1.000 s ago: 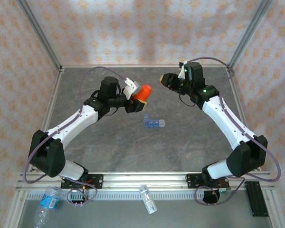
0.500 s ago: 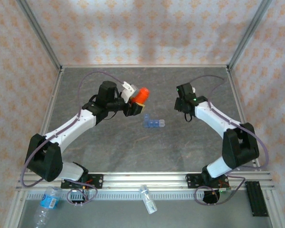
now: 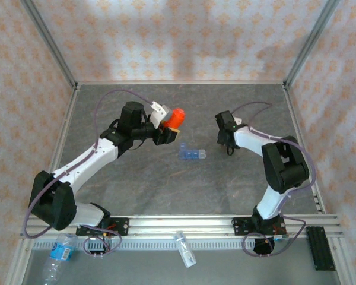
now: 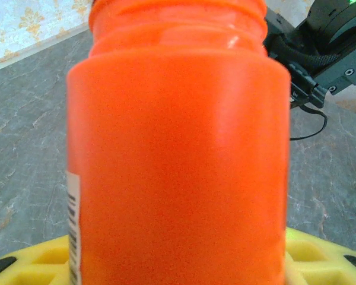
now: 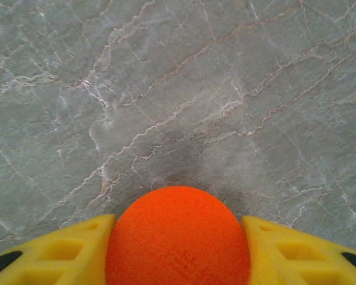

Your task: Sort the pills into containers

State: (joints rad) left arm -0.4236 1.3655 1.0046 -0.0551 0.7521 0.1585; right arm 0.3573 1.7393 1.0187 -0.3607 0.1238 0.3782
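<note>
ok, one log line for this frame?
left gripper: shut on orange vial, uncapped | right gripper: shut on orange cap, pointing at table | blue pill organizer: on table between grippers, untouched

My left gripper [image 4: 178,270] clasps an orange vial [image 4: 178,154] of smooth, faintly glossy plastic, with a strip of white paper label at eight o'clock in the left wrist view. Its fingers [image 4: 29,264] are matt yellow plastic with moulded hollows. My right gripper [image 5: 178,252] pinches an orange cap [image 5: 178,228] with a fine, dull grain. The table [image 5: 166,89] looks like grey veined stone, matt. In the top view, the containers [image 3: 191,154] near the centre are translucent blue plastic. A brushed metal rail [image 3: 184,224] runs at six o'clock, and a clear plastic water bottle [image 3: 58,252] lies at seven.
</note>
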